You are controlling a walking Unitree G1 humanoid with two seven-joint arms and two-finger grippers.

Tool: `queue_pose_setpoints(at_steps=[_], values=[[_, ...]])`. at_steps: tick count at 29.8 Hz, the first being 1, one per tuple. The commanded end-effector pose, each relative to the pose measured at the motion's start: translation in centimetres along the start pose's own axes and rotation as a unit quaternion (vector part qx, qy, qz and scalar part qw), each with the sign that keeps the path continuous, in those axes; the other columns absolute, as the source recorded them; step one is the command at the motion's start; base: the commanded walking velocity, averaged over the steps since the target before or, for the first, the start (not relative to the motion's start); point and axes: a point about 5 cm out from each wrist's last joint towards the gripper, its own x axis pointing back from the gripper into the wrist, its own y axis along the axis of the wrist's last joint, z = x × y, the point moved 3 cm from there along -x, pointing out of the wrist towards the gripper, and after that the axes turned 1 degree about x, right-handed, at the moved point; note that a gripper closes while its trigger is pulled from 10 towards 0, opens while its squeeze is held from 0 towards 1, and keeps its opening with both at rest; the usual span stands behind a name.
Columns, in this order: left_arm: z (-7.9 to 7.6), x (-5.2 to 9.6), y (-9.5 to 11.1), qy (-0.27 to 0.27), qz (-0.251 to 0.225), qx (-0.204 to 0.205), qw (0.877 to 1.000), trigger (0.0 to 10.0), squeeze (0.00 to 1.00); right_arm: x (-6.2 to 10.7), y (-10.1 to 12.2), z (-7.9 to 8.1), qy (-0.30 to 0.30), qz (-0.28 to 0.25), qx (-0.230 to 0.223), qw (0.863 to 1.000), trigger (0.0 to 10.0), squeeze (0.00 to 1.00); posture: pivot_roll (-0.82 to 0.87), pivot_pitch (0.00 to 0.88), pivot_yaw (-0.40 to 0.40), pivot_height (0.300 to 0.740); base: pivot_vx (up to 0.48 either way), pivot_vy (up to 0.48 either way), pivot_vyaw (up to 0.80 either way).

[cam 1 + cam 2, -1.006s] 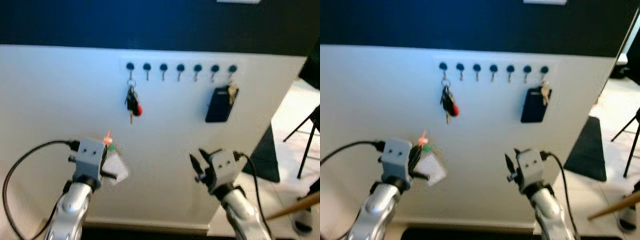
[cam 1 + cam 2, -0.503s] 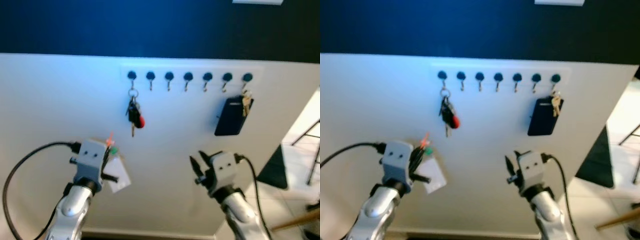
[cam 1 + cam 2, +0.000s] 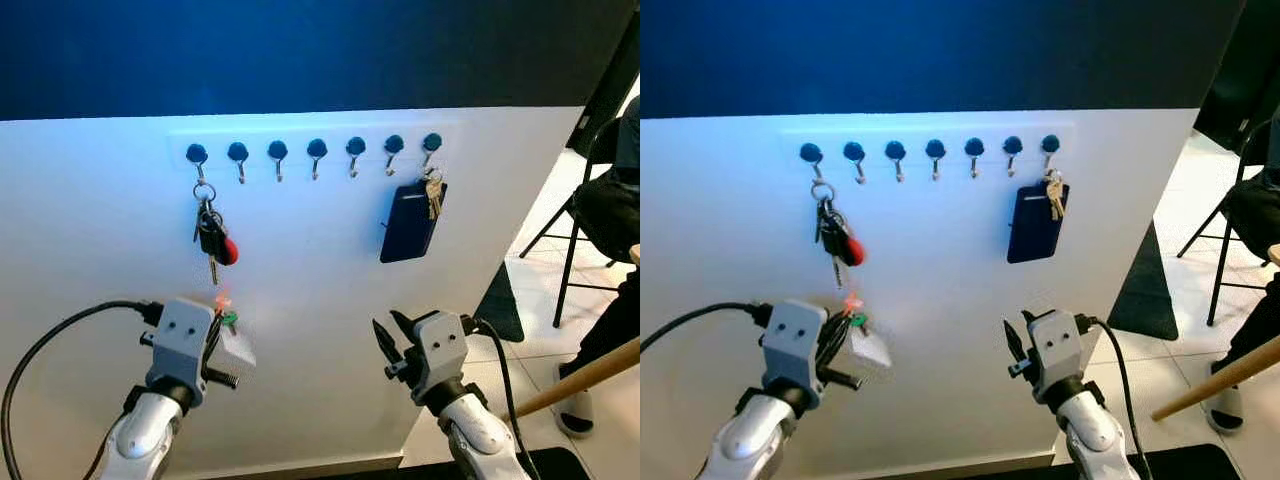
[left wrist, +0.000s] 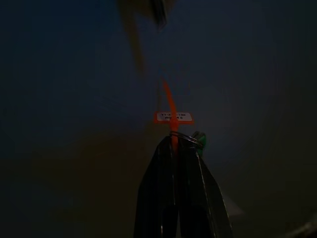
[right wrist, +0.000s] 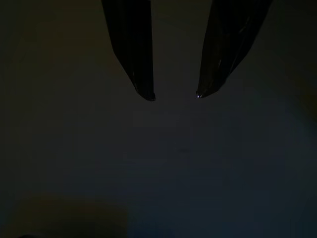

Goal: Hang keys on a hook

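While the left gripper [image 3: 215, 335] is raised below the hooks [image 3: 316, 150], its jaws clamp the keys [image 3: 228, 325]. The right gripper [image 3: 392, 340] is raised beside it, jaws apart.

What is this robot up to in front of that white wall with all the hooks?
It is about to hang a set of keys. Its left claw is shut on a key ring with orange and green tags, held below the row of hooks on the white wall. The first hook carries a key bunch with a red fob, the last a dark pouch with keys. The right claw is open and holds nothing.
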Motion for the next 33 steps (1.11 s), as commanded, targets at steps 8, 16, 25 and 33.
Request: queue_pose_setpoints(at_steps=[8,16,25,33], values=[[-4.0,2.7,1.1,-0.081,-0.008,-0.028,0.996,10.0,0.0,1.6,-2.1,0.9,-0.004,0.033,0.002,0.999,10.0,0.0,0.07,0.154,0.013,0.74,0.0,0.0,0.0],[-5.4,1.7,7.3,-0.119,-0.087,0.039,0.988,10.0,0.0,1.9,-0.5,-1.2,-0.056,0.01,0.007,0.998,10.0,0.0,0.08,0.176,0.013,0.74,0.0,0.0,0.0],[-5.5,0.0,13.8,-0.133,-0.188,0.049,0.972,10.0,0.0,3.2,-0.7,-2.2,-0.076,0.016,0.016,0.997,10.0,0.0,0.06,0.181,0.029,0.74,0.0,0.0,0.0],[-5.1,-2.1,17.3,-0.12,-0.219,0.056,0.967,10.0,0.0,2.4,0.5,-1.5,-0.077,-0.002,0.008,0.997,10.0,0.0,0.06,0.183,0.05,0.74,0.0,0.0,0.0]])
